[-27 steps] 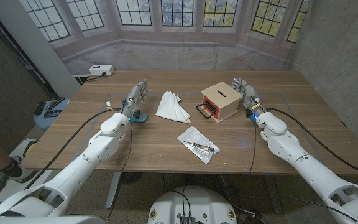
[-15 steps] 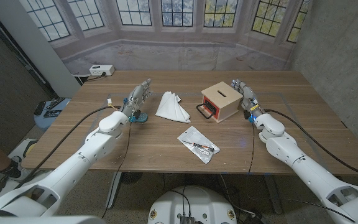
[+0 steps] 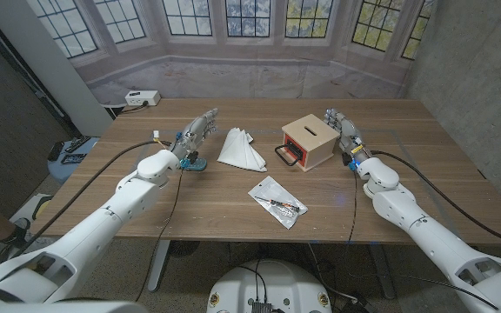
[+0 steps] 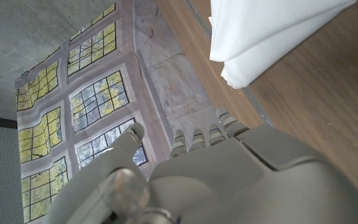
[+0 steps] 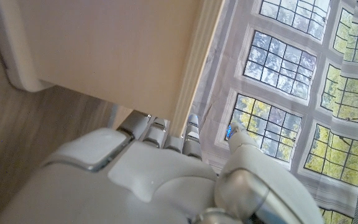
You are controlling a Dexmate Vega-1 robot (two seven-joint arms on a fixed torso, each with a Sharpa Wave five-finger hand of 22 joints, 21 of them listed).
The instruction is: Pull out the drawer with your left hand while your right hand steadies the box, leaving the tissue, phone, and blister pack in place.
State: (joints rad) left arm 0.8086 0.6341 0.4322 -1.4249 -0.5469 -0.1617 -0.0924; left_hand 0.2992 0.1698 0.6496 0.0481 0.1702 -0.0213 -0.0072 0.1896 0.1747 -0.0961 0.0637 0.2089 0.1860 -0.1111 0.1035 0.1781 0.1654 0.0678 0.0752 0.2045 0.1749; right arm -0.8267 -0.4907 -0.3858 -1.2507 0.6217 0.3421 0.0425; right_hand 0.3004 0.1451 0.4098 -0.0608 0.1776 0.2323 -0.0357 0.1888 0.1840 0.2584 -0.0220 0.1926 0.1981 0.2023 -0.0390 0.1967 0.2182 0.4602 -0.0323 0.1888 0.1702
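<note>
A light wooden box [image 3: 310,142] stands right of the table's middle, its red drawer front with a black handle [image 3: 287,155] facing the tissue; the drawer looks pushed in. My right hand [image 3: 344,130] stands fingers-out just beside the box's right wall [image 5: 104,50]; contact is unclear. My left hand [image 3: 194,135] hovers with fingers spread and nothing in it, left of the white folded tissue [image 3: 240,148], whose corner [image 4: 272,31] lies just beyond its fingers. A blister pack [image 3: 277,201] lies nearer the front. A small blue object [image 3: 193,163] sits under my left wrist.
The wooden table [image 3: 424,174] runs wide on both sides. A white device [image 3: 141,98] sits on the table at its back left corner. Cables trail from both forearms.
My left hand has moved a little away from me and right, toward the tissue. My right hand stays beside the box. The box and drawer have not moved.
</note>
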